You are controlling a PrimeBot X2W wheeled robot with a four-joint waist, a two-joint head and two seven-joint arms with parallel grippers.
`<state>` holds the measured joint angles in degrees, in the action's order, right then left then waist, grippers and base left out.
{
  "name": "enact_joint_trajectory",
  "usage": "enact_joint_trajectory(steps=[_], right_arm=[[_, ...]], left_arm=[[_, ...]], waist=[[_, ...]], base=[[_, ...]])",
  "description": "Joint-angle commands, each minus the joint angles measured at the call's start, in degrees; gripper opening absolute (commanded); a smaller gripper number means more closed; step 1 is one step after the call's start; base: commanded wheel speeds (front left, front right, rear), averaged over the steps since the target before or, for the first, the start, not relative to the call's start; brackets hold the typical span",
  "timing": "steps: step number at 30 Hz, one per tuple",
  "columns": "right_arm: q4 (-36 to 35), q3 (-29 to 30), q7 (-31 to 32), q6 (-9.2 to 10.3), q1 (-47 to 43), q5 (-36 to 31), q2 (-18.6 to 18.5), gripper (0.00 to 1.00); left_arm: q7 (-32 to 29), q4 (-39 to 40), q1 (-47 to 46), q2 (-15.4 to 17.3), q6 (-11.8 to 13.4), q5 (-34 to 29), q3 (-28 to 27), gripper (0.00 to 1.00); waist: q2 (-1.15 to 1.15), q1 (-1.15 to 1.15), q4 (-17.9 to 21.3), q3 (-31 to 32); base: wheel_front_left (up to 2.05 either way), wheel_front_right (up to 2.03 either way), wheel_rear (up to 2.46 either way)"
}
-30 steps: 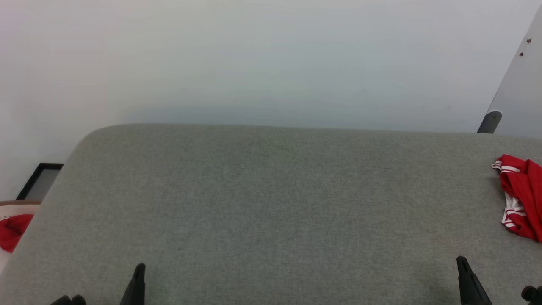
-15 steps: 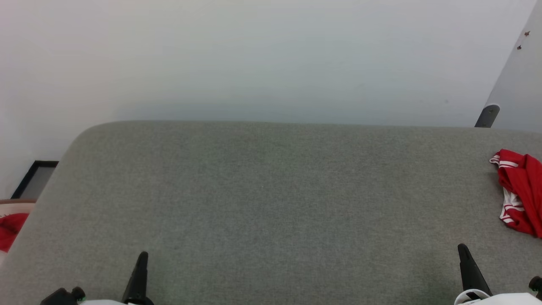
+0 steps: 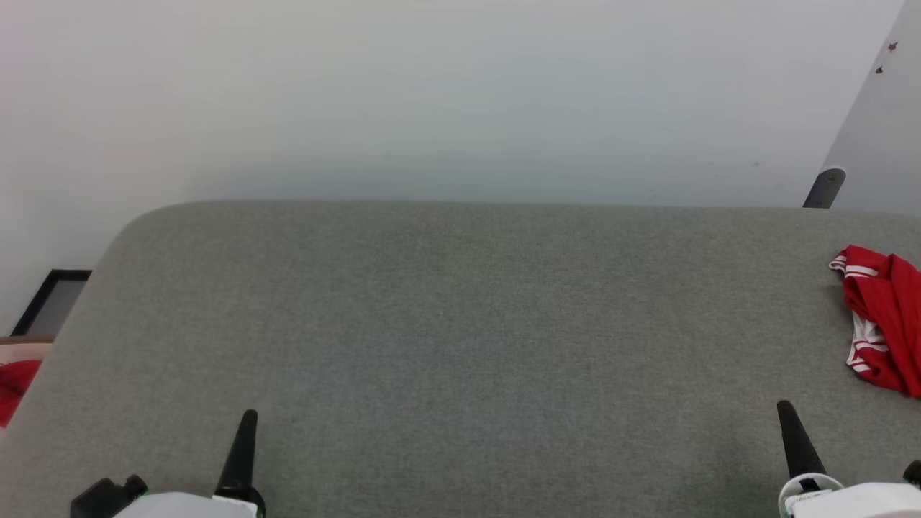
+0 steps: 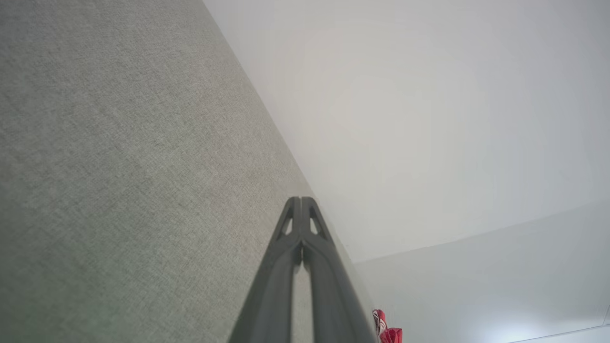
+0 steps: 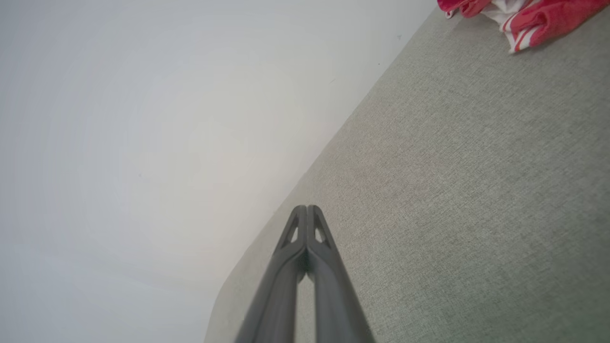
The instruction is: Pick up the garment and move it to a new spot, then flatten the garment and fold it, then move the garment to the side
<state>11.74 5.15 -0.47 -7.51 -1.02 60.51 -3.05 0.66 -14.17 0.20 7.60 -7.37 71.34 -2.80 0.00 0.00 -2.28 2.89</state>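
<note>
- Garment – bright red jersey shirt with red-and-white striped trim [image 3: 883, 327]: lies bunched at the far right of the grey woven-fabric table top [image 3: 460, 324], well apart from both grippers.
- Left gripper, two long dark fingers [image 3: 248, 417]: pressed together on nothing, hovering over bare fabric at the near edge. The left wrist view [image 4: 301, 200] confirms this.
- Right gripper, same make [image 3: 786, 414]: likewise clenched and empty, nearer the shirt but not touching it. The right wrist view [image 5: 306, 208] agrees.
- Change over the last second: the whole head view has slid slightly, so the camera moved. Both finger pairs reach further up that view, and the pale wrist housings have come into sight. The shirt's lie looks unaltered.
- Meaning for the task: the shirt sits rumpled at the side, ungripped – it could be waiting for pick-up or already set aside.
- Hidden: the head view's right edge cuts off most of the shirt, so its print and any fold cannot be judged.
- Margin items: small red cloth [image 3: 14, 385] and black frame [image 3: 54, 302], both partly cropped at the left.
</note>
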Motion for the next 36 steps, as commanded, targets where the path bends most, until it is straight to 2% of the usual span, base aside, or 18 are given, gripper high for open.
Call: enact_joint_trajectory(steps=[1,36], right_arm=[[-0.3,0.2,0.3,0.02,1.5,1.6,0.1,0.00],[1.5,1.1,5.0,0.01,5.6,22.2,0.2,0.00]], left_arm=[[-0.2,0.4,-1.2,0.1,-0.1,1.1,-0.5,0.00],[-5.0,0.2,-5.0,-3.2,-0.2,14.6,-2.8,0.00]], waist=[[0.00,0.00,0.1,-0.1],[0.00,0.00,1.4,-1.9]], base=[[0.00,0.00,0.00],[0.00,0.00,0.00]])
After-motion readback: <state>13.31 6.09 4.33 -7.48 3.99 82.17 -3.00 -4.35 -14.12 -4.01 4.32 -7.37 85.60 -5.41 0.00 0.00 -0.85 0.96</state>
